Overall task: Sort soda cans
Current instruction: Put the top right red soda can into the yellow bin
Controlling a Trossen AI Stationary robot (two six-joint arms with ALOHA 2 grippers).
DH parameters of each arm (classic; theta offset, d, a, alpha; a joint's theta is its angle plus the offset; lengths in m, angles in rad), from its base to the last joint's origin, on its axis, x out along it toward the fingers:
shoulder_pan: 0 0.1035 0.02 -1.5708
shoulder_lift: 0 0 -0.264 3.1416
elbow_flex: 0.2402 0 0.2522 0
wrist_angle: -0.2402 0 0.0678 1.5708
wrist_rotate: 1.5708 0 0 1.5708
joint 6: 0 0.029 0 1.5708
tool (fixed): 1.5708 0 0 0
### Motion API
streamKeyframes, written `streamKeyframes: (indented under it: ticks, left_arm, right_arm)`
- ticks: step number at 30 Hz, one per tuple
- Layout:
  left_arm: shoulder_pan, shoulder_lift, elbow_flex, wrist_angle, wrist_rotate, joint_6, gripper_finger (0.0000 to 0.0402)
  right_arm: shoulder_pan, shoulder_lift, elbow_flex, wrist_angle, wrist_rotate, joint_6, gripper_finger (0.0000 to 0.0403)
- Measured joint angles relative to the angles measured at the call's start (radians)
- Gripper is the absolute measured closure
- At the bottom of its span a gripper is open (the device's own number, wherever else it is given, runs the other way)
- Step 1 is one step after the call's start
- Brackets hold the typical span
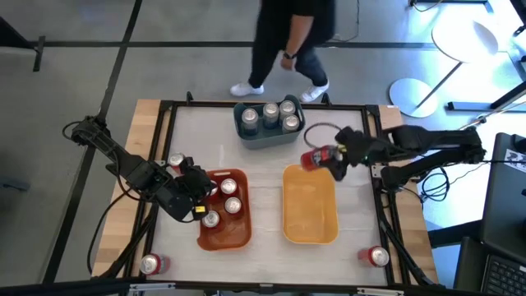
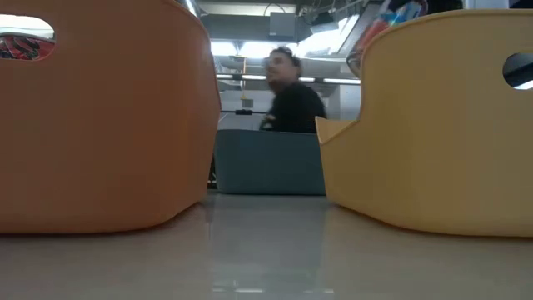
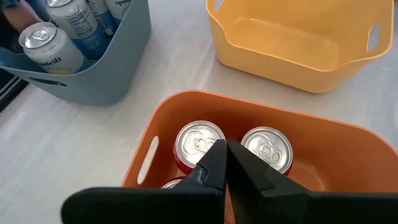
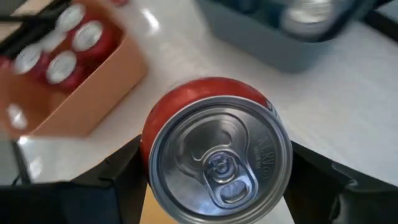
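Observation:
My right gripper (image 1: 327, 159) is shut on a red soda can (image 1: 313, 158), clear of the table over the far end of the empty yellow bin (image 1: 310, 234). My left gripper (image 1: 200, 186) is shut and empty above the orange bin (image 1: 238, 242), which holds several red cans (image 3: 199, 144). It touches nothing that I can see. The grey-blue bin (image 1: 255, 138) at the far side holds several silver cans (image 1: 270, 113). Loose red cans stand on the table at the orange bin's far left (image 1: 177, 162), near left (image 1: 152, 264) and at the yellow bin's near right (image 1: 376, 256). My right gripper pinches the red can's round side wall (image 4: 152, 134) between its two fingers (image 4: 121, 171), one on each side. The can's silver top (image 4: 221, 162) faces back toward the wrist. The fingers come from the table's right side. The can is lifted clear of the table and the bins.
A person (image 1: 288, 41) walks past just beyond the table's far edge. The orange and yellow bins stand side by side with a bare strip of table (image 1: 265, 205) between them. A black frame (image 1: 164, 115) runs around the table top.

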State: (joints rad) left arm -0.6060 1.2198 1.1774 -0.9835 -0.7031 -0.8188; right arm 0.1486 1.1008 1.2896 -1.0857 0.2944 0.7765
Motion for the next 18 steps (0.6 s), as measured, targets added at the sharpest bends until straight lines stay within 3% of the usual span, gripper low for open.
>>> streamKeyframes:
  ticks: [8, 18]
  left_arm:
    - [0.0, 0.0, 0.0, 0.0, 0.0, -0.003, 0.04]
    - [0.0, 0.0, 0.0, 0.005, 0.0, -0.003, 0.04]
  right_arm:
    - [0.134, 0.156, 0.0, -0.026, -0.095, -0.026, 0.0124]
    - [0.135, 0.393, -0.013, -0.091, -0.072, -0.087, 0.0124]
